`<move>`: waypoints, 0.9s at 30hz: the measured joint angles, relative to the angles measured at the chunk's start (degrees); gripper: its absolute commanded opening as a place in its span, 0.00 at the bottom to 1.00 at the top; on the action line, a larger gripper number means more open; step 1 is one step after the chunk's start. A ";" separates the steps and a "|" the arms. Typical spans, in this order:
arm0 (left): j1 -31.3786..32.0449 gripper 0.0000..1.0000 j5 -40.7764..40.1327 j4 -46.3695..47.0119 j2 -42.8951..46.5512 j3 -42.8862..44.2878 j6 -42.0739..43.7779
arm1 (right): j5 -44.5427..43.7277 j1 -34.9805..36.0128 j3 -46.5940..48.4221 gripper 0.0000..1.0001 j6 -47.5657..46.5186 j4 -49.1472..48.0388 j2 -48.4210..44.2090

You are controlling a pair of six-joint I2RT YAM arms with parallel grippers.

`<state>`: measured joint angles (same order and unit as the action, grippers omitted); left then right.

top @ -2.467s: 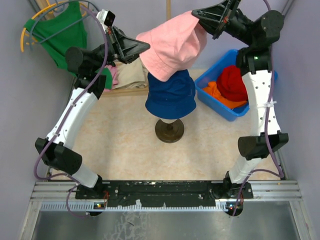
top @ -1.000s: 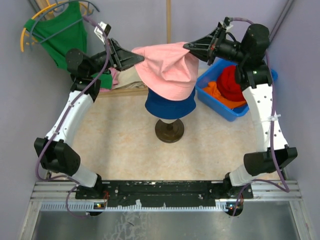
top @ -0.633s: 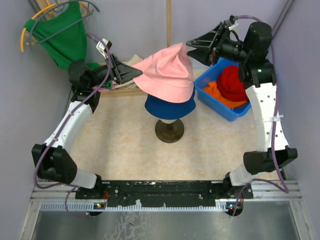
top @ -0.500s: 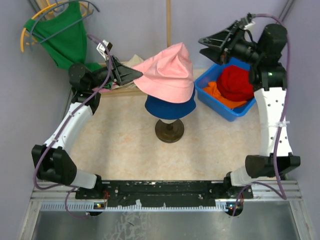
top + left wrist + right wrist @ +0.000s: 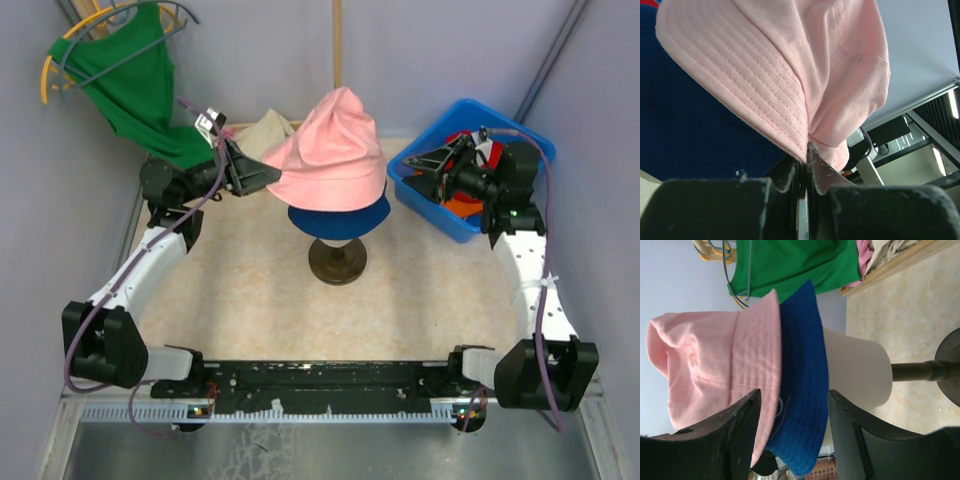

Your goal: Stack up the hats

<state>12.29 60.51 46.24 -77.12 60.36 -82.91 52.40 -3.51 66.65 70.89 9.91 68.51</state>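
Claw (image 5: 803,162) pinching pink hat (image 5: 790,65) brim, navy hat (image 5: 690,135) behind

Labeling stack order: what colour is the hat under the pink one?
Navy blue hat, clearest in the right wrist view.

We record white shells on the long links of the left arm (image 5: 140,270) and right arm (image 5: 530,270), with black housings at every joint. Purple cables (image 5: 543,340) run along both arms. A white cable tie (image 5: 545,285) rings the right link. The left gripper (image 5: 805,150) and right gripper (image 5: 792,405) are matte black with scuffed edges.
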 measured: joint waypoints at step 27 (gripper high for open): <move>2.99 0.02 0.42 11.85 -3.91 -3.63 -4.11 | -1.27 7.98 -11.15 0.55 21.70 -37.83 3.19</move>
<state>15.29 60.93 58.08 -81.03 56.73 -87.02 51.13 4.47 55.51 92.60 -27.92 71.70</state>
